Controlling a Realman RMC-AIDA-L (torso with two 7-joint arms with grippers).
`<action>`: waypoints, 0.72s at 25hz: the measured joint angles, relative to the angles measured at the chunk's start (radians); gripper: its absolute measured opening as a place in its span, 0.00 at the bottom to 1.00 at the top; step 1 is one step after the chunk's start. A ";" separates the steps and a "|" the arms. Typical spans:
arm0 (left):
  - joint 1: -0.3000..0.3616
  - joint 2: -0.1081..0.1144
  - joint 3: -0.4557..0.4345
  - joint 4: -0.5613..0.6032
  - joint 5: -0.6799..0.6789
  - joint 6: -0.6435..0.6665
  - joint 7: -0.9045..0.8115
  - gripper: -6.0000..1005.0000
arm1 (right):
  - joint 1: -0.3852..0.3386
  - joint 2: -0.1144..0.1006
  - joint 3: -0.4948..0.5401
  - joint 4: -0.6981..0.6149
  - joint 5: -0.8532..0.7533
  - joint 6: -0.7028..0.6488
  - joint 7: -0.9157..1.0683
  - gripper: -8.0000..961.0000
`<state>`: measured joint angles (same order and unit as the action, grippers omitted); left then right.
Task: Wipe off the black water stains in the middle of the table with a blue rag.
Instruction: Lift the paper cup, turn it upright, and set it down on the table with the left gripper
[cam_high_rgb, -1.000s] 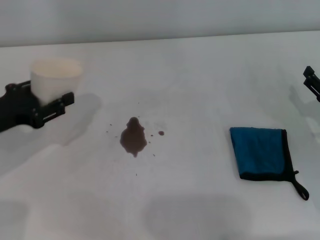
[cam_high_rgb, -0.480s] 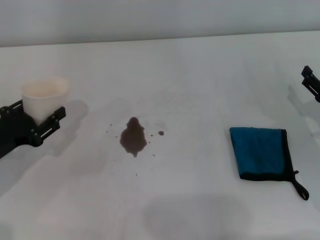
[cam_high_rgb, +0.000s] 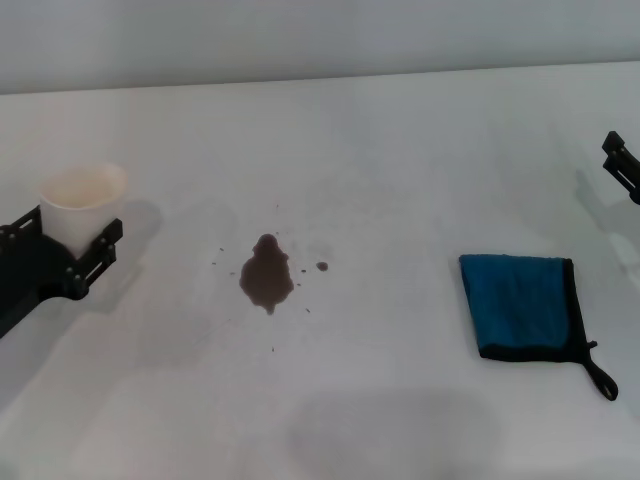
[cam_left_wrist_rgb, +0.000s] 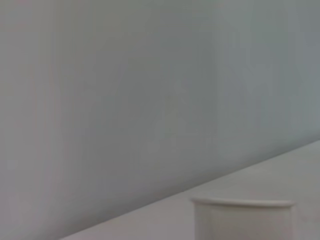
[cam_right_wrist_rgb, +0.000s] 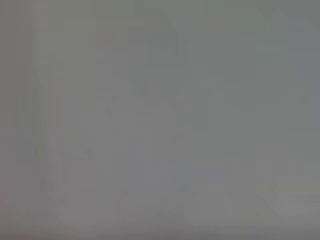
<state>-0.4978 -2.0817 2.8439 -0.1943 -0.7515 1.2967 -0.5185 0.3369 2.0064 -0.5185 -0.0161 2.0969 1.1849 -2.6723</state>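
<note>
On the white table, nearest to the robot on its right side, lies the blue rag. It is flat, with black trim along its edges, and its small black corner loop points toward the near right. Nothing touches it.

A little farther, about in the middle of the table, are the black water stains: one dark pear-shaped blot with tiny specks around it, the biggest speck just to its right. The stains are well apart from the rag, on its left side.

At the left edge of the head view, the left gripper holds a white paper cup upright, its fingers pinching the lower part of the cup from both sides. I cannot tell if the cup bottom rests on the table. The left wrist view shows the cup rim and a grey wall behind it.

Farther away, at the right edge, only a small black part of the right gripper is visible above the table; I cannot tell if it is spread or closed.
</note>
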 joint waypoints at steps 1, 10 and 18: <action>0.000 0.000 0.000 0.010 -0.003 -0.011 0.010 0.55 | 0.000 0.000 0.000 -0.001 0.000 -0.002 0.000 0.91; 0.002 -0.001 0.000 0.094 -0.029 -0.101 0.105 0.54 | 0.001 0.000 0.001 -0.010 0.000 -0.010 -0.001 0.91; 0.019 -0.001 0.000 0.153 -0.057 -0.161 0.206 0.54 | 0.005 0.000 0.005 -0.019 0.000 -0.035 -0.001 0.91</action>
<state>-0.4789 -2.0827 2.8439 -0.0411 -0.8086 1.1356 -0.3130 0.3418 2.0064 -0.5139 -0.0352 2.0969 1.1502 -2.6737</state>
